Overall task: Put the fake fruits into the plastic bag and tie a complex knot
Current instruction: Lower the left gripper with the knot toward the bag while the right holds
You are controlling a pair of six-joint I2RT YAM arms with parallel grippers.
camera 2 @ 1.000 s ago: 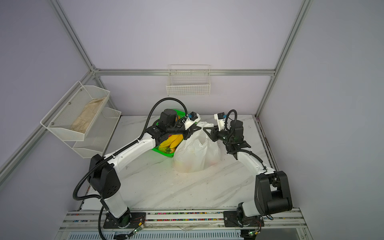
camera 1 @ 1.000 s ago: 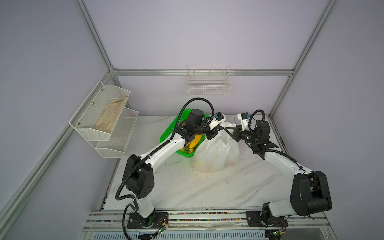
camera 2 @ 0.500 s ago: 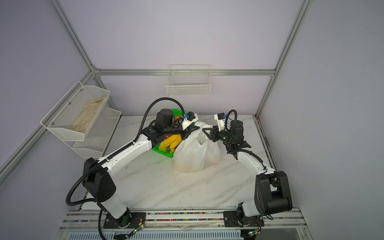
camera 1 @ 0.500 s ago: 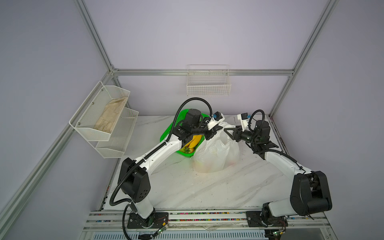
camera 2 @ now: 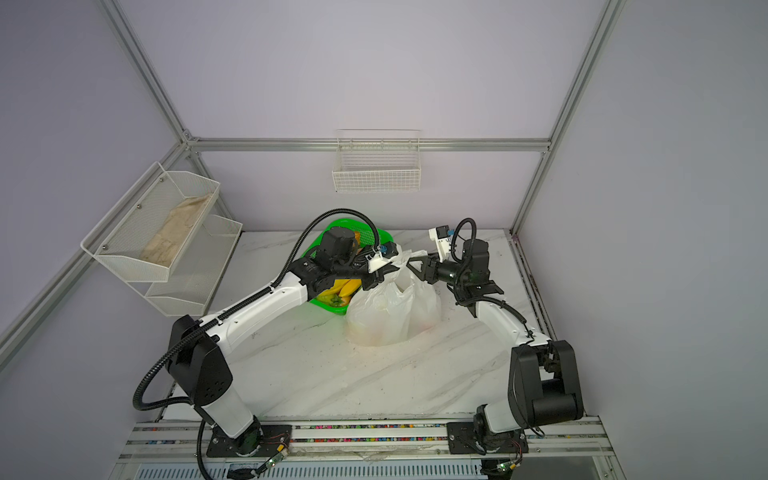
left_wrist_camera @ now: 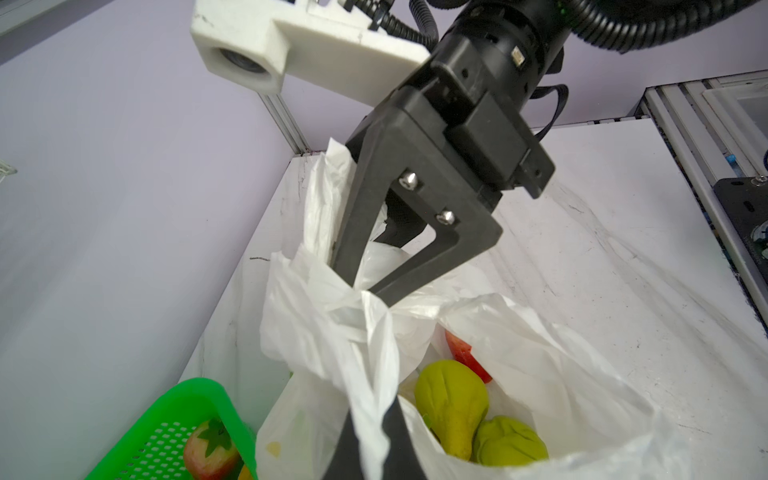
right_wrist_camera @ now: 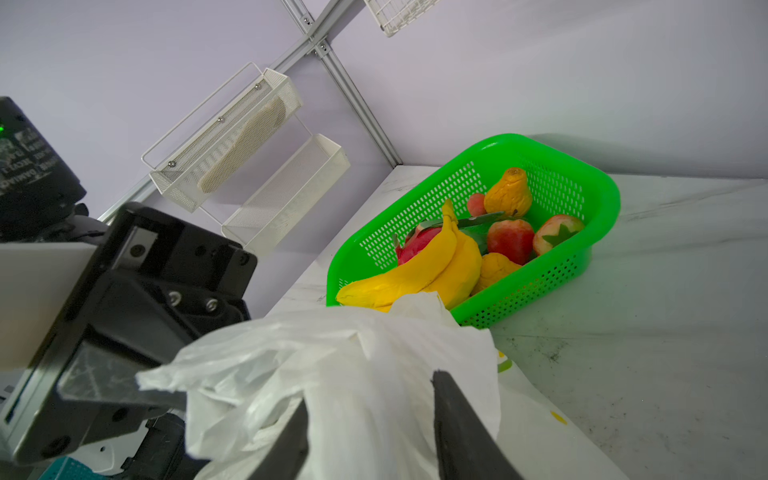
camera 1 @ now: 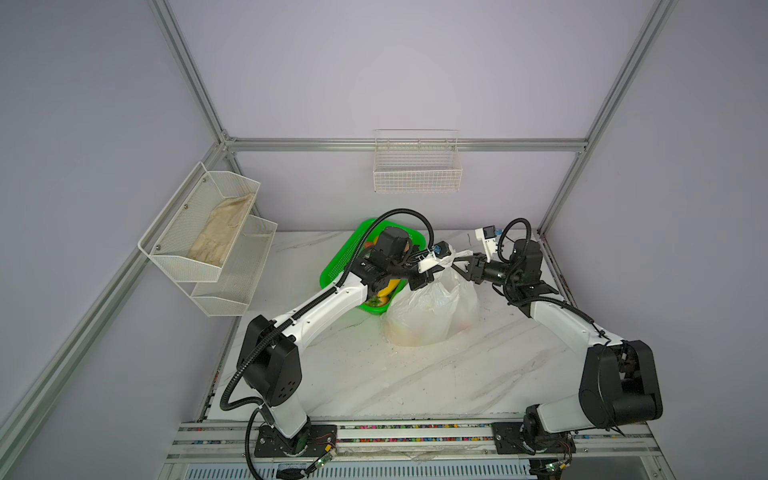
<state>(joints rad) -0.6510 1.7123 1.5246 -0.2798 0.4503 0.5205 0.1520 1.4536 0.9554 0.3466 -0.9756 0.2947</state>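
Note:
The plastic bag [camera 1: 432, 311] [camera 2: 395, 311] stands on the marble table beside the green basket. Two green pears [left_wrist_camera: 451, 403] and a red fruit [left_wrist_camera: 465, 353] lie inside it. My left gripper [camera 1: 438, 272] [left_wrist_camera: 374, 436] is shut on a white handle strip above the bag's mouth. My right gripper [camera 1: 459, 266] [right_wrist_camera: 370, 415] faces it, open, with loose bag plastic between its fingers. The handles bunch into a twist [left_wrist_camera: 361, 320] between the two grippers; I cannot tell whether it is a tied knot. More fake fruits, bananas [right_wrist_camera: 419, 270], an apple [right_wrist_camera: 509, 239] and a strawberry [right_wrist_camera: 557, 235], stay in the basket.
The green mesh basket [camera 1: 332, 270] [right_wrist_camera: 582, 183] touches the bag's left side, under my left forearm. White wire shelves [camera 1: 208, 232] with a beige cloth hang on the left wall. A wire basket [camera 1: 417, 170] hangs on the back wall. Frame posts stand at the table's back corners.
My right gripper's jaws have spread apart around the bag plastic. The left gripper stays shut on the handle; its arm has shifted only slightly.

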